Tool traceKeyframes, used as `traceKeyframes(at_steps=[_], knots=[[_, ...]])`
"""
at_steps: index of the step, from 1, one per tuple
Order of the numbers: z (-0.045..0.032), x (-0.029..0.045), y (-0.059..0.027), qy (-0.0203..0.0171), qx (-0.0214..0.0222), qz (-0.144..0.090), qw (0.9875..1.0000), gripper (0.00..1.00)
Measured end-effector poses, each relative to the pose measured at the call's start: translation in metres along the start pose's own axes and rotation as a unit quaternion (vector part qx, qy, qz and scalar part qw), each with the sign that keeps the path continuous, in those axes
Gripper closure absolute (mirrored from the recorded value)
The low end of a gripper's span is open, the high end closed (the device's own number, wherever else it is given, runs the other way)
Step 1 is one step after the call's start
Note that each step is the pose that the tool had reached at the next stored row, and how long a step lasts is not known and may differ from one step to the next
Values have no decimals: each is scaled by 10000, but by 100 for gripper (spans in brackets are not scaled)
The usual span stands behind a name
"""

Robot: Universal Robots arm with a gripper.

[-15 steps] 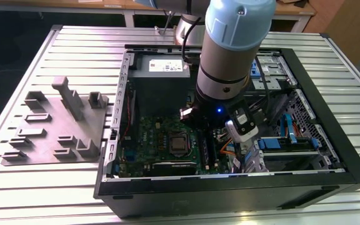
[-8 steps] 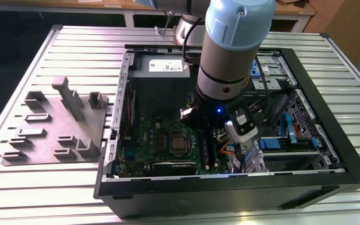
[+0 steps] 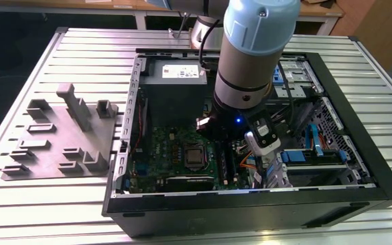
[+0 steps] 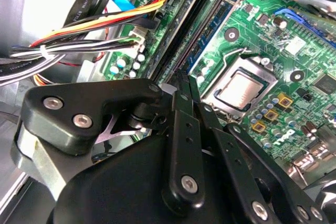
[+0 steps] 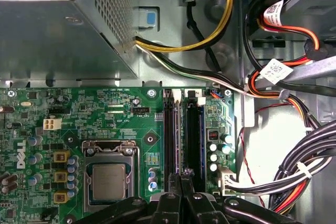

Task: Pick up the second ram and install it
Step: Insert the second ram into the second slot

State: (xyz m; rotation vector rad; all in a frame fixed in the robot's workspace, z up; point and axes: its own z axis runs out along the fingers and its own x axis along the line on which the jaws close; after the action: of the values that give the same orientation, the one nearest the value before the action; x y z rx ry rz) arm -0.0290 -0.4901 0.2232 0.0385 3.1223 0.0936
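Note:
My gripper (image 5: 180, 178) is down inside the open computer case (image 3: 359, 168), low over the green motherboard (image 5: 31, 129). Its two black fingers stand shut together at the long memory slots beside the processor socket (image 5: 107, 179). A thin dark strip, the second ram (image 5: 177, 129), stands edge-on in one slot and runs in between the fingertips. In the second wrist view the gripper (image 4: 182, 77) meets the same row of slots, with a bare slot (image 4: 210, 24) next to it. The gripper shows below the arm (image 3: 250, 61) in the exterior view.
The grey power-supply box (image 3: 175, 76) sits at the case's far end. Cable bundles (image 5: 294, 177) hang close beside the slots. Drive bays (image 3: 318, 148) fill the case on the exterior view's right. A grey fixture plate (image 3: 59, 138) with plastic blocks lies on the table at the exterior view's left.

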Motion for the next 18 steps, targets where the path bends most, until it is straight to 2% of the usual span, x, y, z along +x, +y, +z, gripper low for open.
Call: traceKeyframes(at_steps=[6, 18], knots=[[-49, -1, 3, 0, 0, 0, 10000, 89], [-49, -1, -2, 3, 3, -49, 10000, 89]])
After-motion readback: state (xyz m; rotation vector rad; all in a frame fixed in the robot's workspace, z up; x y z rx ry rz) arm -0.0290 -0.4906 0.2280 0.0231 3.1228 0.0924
